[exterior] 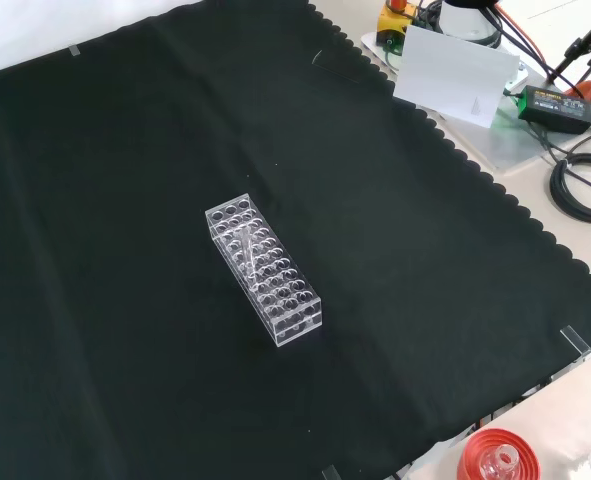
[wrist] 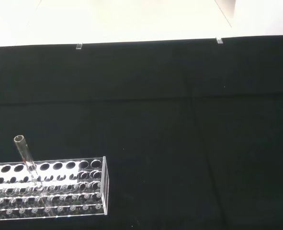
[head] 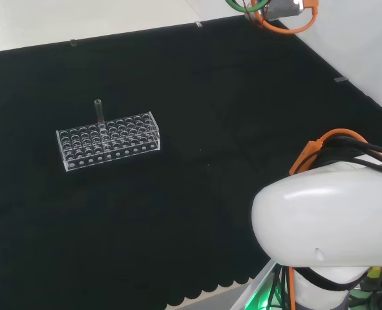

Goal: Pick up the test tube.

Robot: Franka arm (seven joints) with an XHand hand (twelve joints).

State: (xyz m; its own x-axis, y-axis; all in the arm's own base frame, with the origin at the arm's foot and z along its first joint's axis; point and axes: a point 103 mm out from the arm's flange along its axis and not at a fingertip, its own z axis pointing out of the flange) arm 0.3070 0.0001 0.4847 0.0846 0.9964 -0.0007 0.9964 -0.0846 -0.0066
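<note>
- The test tube (head: 99, 111) stands upright in a clear plastic rack (head: 108, 140), in a hole of the rack's far row in the head view, its open mouth well above the rack's top.
- In the front view the tube (exterior: 245, 246) sits toward the rack's (exterior: 265, 272) upper-left end.
- The rack rests on the black cloth (head: 210, 97), nothing touching it.
- A white arm link (head: 326, 216) fills the head view's lower right.
- Whether the hand's fingers are apart or together cannot be told.

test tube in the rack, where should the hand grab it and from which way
Probably by the bare upper part of the test tube, which stands above the clear rack; its lower part sits in a hole. Come from above and pinch its sides, then lift along its axis. No neighbouring tubes crowd it.
</note>
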